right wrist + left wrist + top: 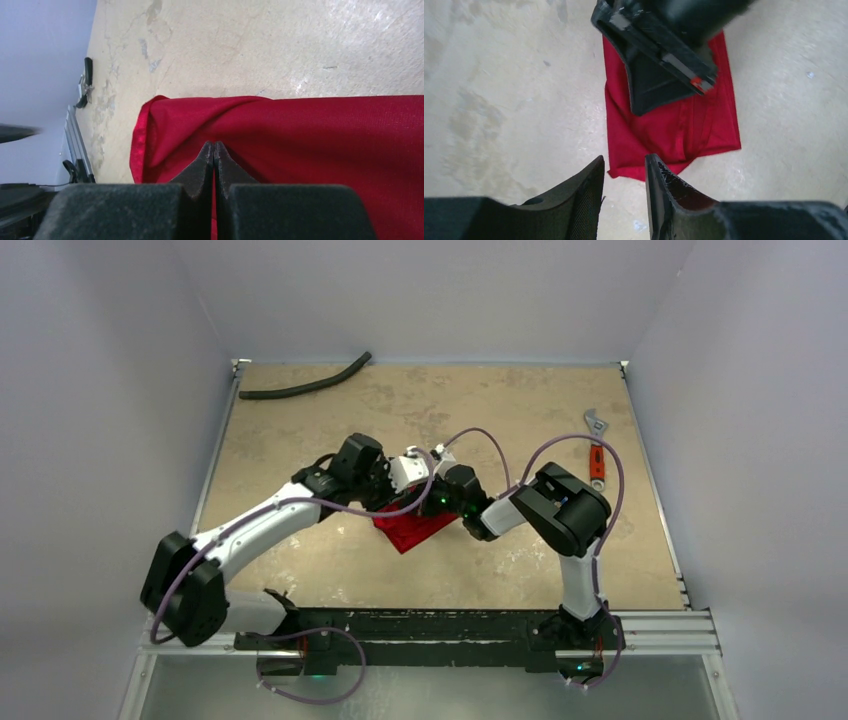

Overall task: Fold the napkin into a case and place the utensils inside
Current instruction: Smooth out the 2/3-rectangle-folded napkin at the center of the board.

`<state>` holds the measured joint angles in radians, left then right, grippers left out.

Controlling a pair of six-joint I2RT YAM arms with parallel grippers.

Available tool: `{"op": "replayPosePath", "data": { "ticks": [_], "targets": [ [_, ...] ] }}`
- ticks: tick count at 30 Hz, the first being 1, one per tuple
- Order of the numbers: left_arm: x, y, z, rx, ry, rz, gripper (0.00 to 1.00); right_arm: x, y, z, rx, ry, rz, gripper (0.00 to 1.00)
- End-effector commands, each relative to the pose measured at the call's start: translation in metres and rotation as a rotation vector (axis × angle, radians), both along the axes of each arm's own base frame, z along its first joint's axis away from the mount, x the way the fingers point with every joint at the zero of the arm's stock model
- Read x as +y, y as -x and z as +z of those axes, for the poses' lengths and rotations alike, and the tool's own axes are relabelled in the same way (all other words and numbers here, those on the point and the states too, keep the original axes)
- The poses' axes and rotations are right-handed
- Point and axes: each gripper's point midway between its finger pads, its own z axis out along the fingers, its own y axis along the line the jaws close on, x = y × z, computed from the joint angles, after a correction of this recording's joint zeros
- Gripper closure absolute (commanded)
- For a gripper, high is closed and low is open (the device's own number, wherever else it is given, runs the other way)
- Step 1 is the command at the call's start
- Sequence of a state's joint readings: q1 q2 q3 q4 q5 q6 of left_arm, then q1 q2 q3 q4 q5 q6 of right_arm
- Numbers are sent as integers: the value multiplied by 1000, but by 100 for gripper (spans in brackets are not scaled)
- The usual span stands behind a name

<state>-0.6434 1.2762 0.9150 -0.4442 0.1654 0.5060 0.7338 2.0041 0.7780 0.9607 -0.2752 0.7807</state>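
Both arms lean in over the middle of the table (500, 410), where the napkin (674, 130) lies folded into a flat, layered red oblong rather than a finished case. The right end effector (214, 146) is fully closed, and its tips press down into the cloth. Creases run out from them, so I take it to be pinning the folds so they can't spring open. I can't tell whether any fabric is actually nipped between the tips.

The left end effector (625, 162) hovers just off the napkin's near edge. Its jaws are narrowly parted and hold nothing, and it seems ready to take that edge for the next fold. I see no utensils in any view. A wrench (597, 455) and a black hose (305, 380) lie well apart at the far side.
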Motion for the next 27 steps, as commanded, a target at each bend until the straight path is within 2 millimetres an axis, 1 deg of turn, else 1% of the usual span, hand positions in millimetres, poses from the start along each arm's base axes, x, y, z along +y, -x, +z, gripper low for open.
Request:
{"op": "replayPosePath", "data": {
  "ticks": [1, 3, 4, 7, 10, 12, 14, 16, 19, 21, 24, 25, 27],
  "targets": [
    [-3, -28, -12, 160, 92, 236, 68, 9, -11, 45, -107, -88, -54, 100],
    [-2, -36, -14, 201, 108, 266, 71, 9, -6, 52, -115, -90, -33, 100],
    [-1, -35, -16, 212, 106, 272, 72, 9, -3, 56, -115, -98, -23, 100],
    [-4, -24, -27, 250, 119, 234, 72, 1, -2, 71, -122, -113, -32, 100],
    [-10, -13, -38, 300, 148, 202, 72, -17, -10, 79, -123, -109, -70, 100],
    [-15, -4, -43, 327, 164, 169, 71, -33, -21, 75, -105, -90, -100, 100],
    [-14, 4, -51, 328, 137, 127, 71, -45, -33, 70, -91, -78, -115, 100],
    [-6, 5, -65, 308, 77, 105, 71, -53, -42, 56, -56, -48, -107, 100],
    [8, 5, -83, 284, -16, 72, 71, -64, -51, 42, -40, -19, -122, 100],
    [16, 7, -93, 267, -68, 41, 71, -71, -54, 28, -19, 1, -129, 100],
    [35, 9, -112, 246, -188, -3, 73, -83, -55, 12, 9, 33, -164, 100],
    [41, 8, -117, 236, -226, -13, 74, -88, -55, 7, 21, 41, -183, 100],
    [52, 6, -123, 200, -294, -50, 75, -96, -50, 5, 27, 49, -206, 100]
  ]
}}
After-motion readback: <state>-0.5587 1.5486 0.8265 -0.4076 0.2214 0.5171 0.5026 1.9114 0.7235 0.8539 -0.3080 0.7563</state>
